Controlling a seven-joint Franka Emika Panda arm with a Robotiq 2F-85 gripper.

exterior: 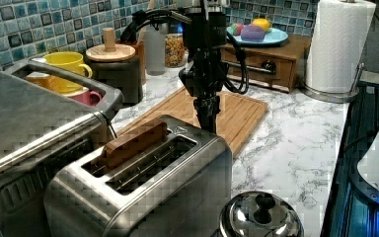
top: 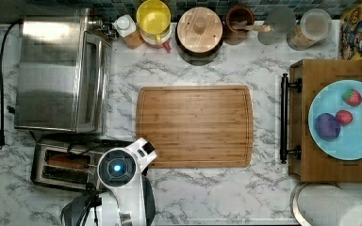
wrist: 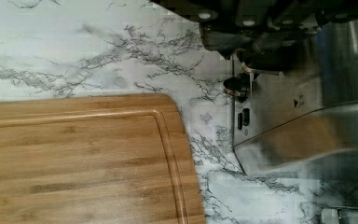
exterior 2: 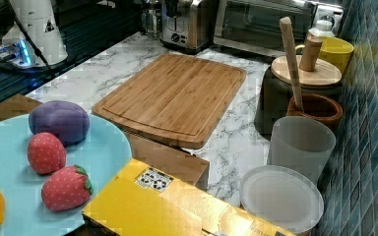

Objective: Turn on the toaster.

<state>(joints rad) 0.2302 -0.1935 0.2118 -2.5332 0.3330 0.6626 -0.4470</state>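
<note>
So I had my gripper (exterior: 208, 121) hanging right down at the far end of the toaster (exterior: 143, 187), just beside the corner of the bamboo cutting board (top: 195, 126). Honestly couldn't tell whether my fingers were apart or pressed together, the arm was in the way from above and the wrist view got them as dark blur next to the toaster's end panel.

In the top view the toaster sat at about 8 o'clock from the cutting board, on the marble counter (top: 217, 188), with the big toaster oven (top: 59, 73) just beside it at 12 o'clock. A brown slice of bread (exterior: 135, 140) stood up out of one slot; the other slot looked dark.

In the wrist view the toaster's steel end (wrist: 279, 116) was close up, with a small round knob (wrist: 237, 87) and two little dark slits near its edge.
</note>
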